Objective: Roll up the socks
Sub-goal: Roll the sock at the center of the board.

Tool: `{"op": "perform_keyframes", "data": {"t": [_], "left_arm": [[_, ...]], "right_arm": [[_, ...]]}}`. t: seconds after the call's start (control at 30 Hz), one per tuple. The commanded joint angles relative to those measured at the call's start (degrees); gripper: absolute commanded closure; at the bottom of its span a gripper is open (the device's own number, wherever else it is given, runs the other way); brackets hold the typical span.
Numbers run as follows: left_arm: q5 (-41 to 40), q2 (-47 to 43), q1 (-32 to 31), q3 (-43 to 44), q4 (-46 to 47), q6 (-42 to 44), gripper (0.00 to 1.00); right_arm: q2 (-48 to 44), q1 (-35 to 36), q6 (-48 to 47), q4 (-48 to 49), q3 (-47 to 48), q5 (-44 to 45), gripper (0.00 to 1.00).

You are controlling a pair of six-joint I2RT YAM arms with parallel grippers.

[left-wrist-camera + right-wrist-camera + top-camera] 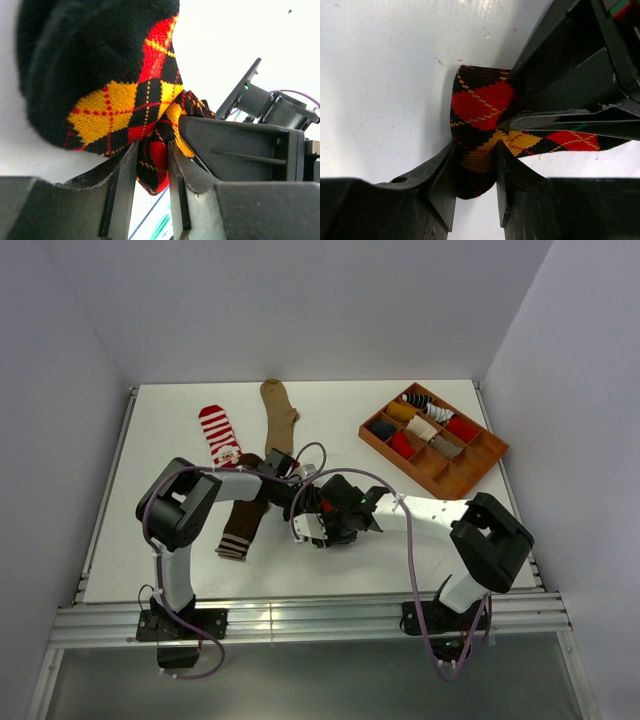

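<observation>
You've got plain grey walls (300, 300) on three sides and a matte white worktop (160, 420), with ribbed aluminium rail (300, 618) along its near edge.

Brown wooden tray (470, 462) sits skewed toward the far right corner. It's gridded into compartments, and several hold rolled socks (422, 428) in yellow, red, tan, dark and striped bundles.

Loose socks, all soft knit:
- tan sock (278, 412) lies flat at the far edge, left of centre
- red-and-white striped sock (219, 435) lies just to its left
- dark brown sock (243, 525) runs partly under the left arm, striped cuff toward the near edge
- argyle sock (125, 100), fuzzy black with red and yellow diamonds, is bunched mid-worktop between the two wrists

Left gripper (152, 150) is clamped on a fold of the argyle sock. The bulk of the fabric balloons beyond the black fingertips.

Right gripper (475, 150) is pinched on the same sock from the opposite side, on a doubled-over band of the knit. The left arm's fingers grip that band just beside the right gripper's own. The sock's folded end touches the worktop.
</observation>
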Motion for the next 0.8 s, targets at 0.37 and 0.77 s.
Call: {"op": "perform_keyframes", "data": {"t": [0.37,0.77], "left_arm": [[-13.54,-1.00,5.02,3.81,-2.30,4.64,0.62],[-15.04,5.94,5.02,11.02,-2.83,4.55,0.65]], "right_arm": [[5.41,-0.59,2.53,-8.20,0.53,-1.06,0.64],[8.39,-1.73,1.91,-19.97,6.33,-8.78,0.64]]}}
